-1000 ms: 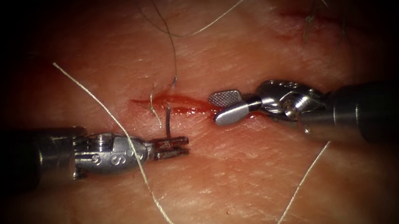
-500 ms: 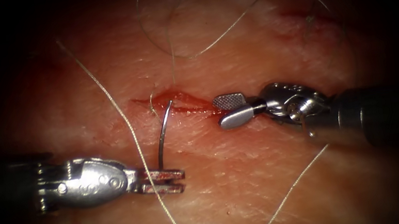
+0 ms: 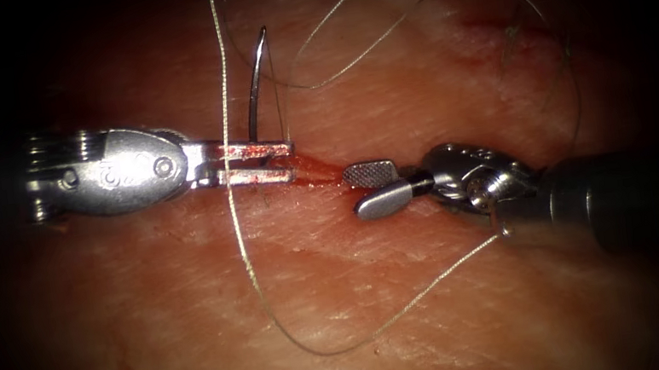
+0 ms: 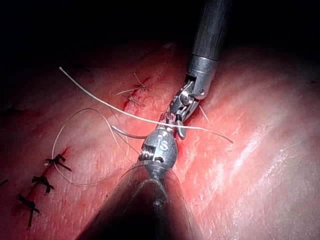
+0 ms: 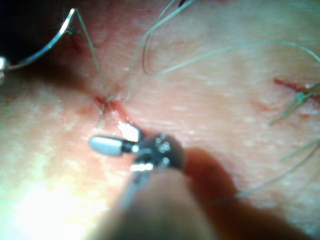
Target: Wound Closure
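The left tool hangs over the left end of the cut, jaws shut on the curved needle near its lower end. The needle stands free of the tissue, its far end pointing up. Pale thread drops past the left tool's jaws, loops over the tissue and reaches the right tool's wrist. The right tool rests at the cut's right end, jaws open, holding nothing. In the left wrist view the left tool meets the right tool's jaws. The right wrist view has the open right tool beside the cut.
Red fluid wets the cut. More thin thread curls over the far tissue near a small red mark. Dark knotted stitches close an older line in the left wrist view.
The left tool has drawn the needle out of the tissue at the cut and carried it up and away, dragging thread with it. The right tool has hardly moved.
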You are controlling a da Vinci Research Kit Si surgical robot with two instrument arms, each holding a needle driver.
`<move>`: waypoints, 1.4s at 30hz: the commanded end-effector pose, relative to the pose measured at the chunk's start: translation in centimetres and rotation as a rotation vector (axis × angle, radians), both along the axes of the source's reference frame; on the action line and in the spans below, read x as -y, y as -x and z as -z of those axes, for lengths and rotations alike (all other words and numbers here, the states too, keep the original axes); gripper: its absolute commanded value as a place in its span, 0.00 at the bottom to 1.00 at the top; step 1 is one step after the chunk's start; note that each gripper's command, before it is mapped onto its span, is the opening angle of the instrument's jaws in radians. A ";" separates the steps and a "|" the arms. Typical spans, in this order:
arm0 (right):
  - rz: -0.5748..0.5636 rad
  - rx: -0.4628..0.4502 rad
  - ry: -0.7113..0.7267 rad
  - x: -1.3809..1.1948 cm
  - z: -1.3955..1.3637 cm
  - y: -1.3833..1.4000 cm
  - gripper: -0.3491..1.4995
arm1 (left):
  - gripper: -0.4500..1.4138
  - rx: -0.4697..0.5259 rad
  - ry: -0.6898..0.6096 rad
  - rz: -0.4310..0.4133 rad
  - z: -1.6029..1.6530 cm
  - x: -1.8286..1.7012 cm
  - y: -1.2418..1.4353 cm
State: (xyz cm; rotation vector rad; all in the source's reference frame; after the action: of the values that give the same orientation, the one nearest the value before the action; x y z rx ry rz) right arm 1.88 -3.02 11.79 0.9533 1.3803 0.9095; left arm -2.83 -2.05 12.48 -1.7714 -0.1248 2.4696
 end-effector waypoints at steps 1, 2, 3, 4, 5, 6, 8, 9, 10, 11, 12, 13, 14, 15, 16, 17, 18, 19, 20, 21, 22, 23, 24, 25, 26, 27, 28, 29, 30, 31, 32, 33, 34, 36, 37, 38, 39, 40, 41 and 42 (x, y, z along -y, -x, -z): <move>-0.006 -0.004 -0.001 0.02 -0.06 -0.08 0.81 | 0.00 -0.003 0.015 0.005 -0.03 -0.01 0.03; -0.009 -0.006 0.005 0.02 -0.05 -0.08 0.81 | 0.00 -0.005 0.020 0.009 -0.02 -0.02 0.01; -0.013 -0.010 -0.002 0.01 -0.05 -0.09 0.81 | 0.00 -0.007 0.025 0.016 -0.01 -0.03 -0.01; -0.019 -0.016 -0.015 0.01 -0.05 -0.10 0.81 | 0.00 -0.006 0.031 0.029 -0.01 -0.04 -0.04; -0.019 -0.016 -0.015 0.01 -0.05 -0.10 0.81 | 0.00 -0.006 0.031 0.029 -0.01 -0.04 -0.04; -0.021 -0.018 -0.027 0.00 -0.05 -0.11 0.80 | 0.00 -0.010 0.037 0.043 -0.04 0.02 -0.04; -0.023 -0.020 -0.034 0.00 -0.04 -0.11 0.80 | 0.00 -0.009 0.047 0.039 -0.12 0.16 0.00; -0.023 -0.020 -0.034 0.00 -0.04 -0.11 0.80 | 0.00 -0.005 0.050 0.035 -0.15 0.21 0.01; -0.022 -0.020 -0.040 0.00 -0.04 -0.11 0.80 | 0.00 0.000 0.053 0.030 -0.18 0.25 0.02; -0.022 -0.020 -0.040 -0.01 -0.04 -0.11 0.80 | 0.00 0.005 0.057 0.024 -0.22 0.32 0.04; -0.026 -0.025 -0.041 -0.01 -0.04 -0.11 0.80 | 0.00 0.008 0.062 0.020 -0.26 0.37 0.05; -0.035 -0.036 -0.060 -0.02 -0.03 -0.12 0.80 | 0.00 0.018 0.077 0.007 -0.36 0.49 0.09; -0.039 -0.040 -0.067 -0.03 -0.03 -0.12 0.80 | 0.00 0.021 0.082 0.003 -0.40 0.54 0.11; -0.042 -0.042 -0.074 -0.04 -0.03 -0.14 0.80 | 0.00 0.028 0.084 -0.005 -0.47 0.63 0.13; -0.047 -0.041 -0.087 -0.05 -0.02 -0.16 0.79 | 0.00 0.038 0.085 -0.015 -0.54 0.71 0.15; -0.047 -0.045 -0.093 -0.05 -0.02 -0.18 0.79 | 0.00 0.040 0.087 -0.018 -0.56 0.73 0.16; -0.047 -0.048 -0.104 -0.05 -0.02 -0.20 0.79 | 0.00 0.044 0.084 -0.021 -0.59 0.76 0.18; -0.047 -0.048 -0.104 -0.05 -0.02 -0.20 0.79 | 0.00 0.044 0.084 -0.021 -0.59 0.76 0.18; -0.044 -0.055 -0.122 -0.06 -0.02 -0.25 0.79 | 0.00 0.051 0.086 -0.028 -0.61 0.80 0.21; -0.039 -0.059 -0.133 -0.07 -0.02 -0.29 0.79 | 0.00 0.054 0.088 -0.032 -0.63 0.83 0.23; -0.035 -0.067 -0.146 -0.09 -0.01 -0.36 0.78 | 0.00 0.060 0.091 -0.039 -0.64 0.87 0.26; -0.032 -0.073 -0.152 -0.10 0.00 -0.40 0.78 | 0.00 0.063 0.093 -0.042 -0.65 0.89 0.27; -0.029 -0.087 -0.169 -0.12 0.01 -0.46 0.77 | 0.00 0.067 0.095 -0.047 -0.65 0.91 0.27; -0.026 -0.097 -0.175 -0.12 0.02 -0.49 0.76 | 0.00 0.068 0.095 -0.048 -0.66 0.92 0.27; -0.026 -0.108 -0.186 -0.12 0.02 -0.53 0.76 | 0.00 0.068 0.096 -0.049 -0.66 0.92 0.27; -0.012 -0.119 -0.197 -0.12 0.03 -0.60 0.76 | 0.00 0.070 0.098 -0.048 -0.68 0.94 0.28; -0.012 -0.119 -0.197 -0.12 0.03 -0.60 0.76 | 0.00 0.070 0.098 -0.048 -0.68 0.94 0.28; -0.002 -0.127 -0.197 -0.12 0.03 -0.65 0.76 | 0.00 0.071 0.100 -0.048 -0.69 0.95 0.29; 0.000 -0.129 -0.197 -0.12 0.04 -0.67 0.76 | 0.00 0.069 0.100 -0.051 -0.69 0.96 0.29; -0.003 -0.127 -0.198 -0.12 0.04 -0.69 0.76 | 0.00 0.067 0.100 -0.053 -0.70 0.97 0.30; -0.003 -0.127 -0.198 -0.12 0.04 -0.70 0.76 | 0.00 0.067 0.101 -0.053 -0.70 0.97 0.30; -0.004 -0.127 -0.198 -0.12 0.04 -0.71 0.76 | 0.00 0.067 0.101 -0.054 -0.70 0.97 0.31; -0.004 -0.126 -0.204 -0.12 0.04 -0.73 0.76 | 0.00 0.068 0.101 -0.054 -0.70 0.97 0.31; -0.007 -0.125 -0.211 -0.15 0.03 -0.75 0.76 | 0.00 0.064 0.100 -0.059 -0.70 0.98 0.32; -0.008 -0.124 -0.211 -0.15 0.03 -0.76 0.76 | 0.00 0.065 0.101 -0.059 -0.70 0.98 0.32; -0.008 -0.124 -0.217 -0.16 0.03 -0.77 0.76 | 0.00 0.065 0.101 -0.059 -0.70 0.98 0.32; -0.010 -0.123 -0.222 -0.16 0.03 -0.80 0.76 | 0.00 0.063 0.101 -0.062 -0.71 0.99 0.33; -0.011 -0.123 -0.222 -0.17 0.03 -0.81 0.76 | 0.00 0.063 0.102 -0.062 -0.71 0.99 0.34; -0.011 -0.123 -0.222 -0.17 0.03 -0.81 0.76 | 0.00 0.063 0.102 -0.062 -0.71 0.99 0.34; -0.009 -0.123 -0.235 -0.17 0.03 -0.84 0.76 | 0.00 0.061 0.102 -0.065 -0.71 1.00 0.34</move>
State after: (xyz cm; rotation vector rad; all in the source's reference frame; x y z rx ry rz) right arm 2.65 -2.84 11.71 1.1968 1.4019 1.0542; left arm -3.12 -3.02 13.14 -1.9104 -0.0609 2.5127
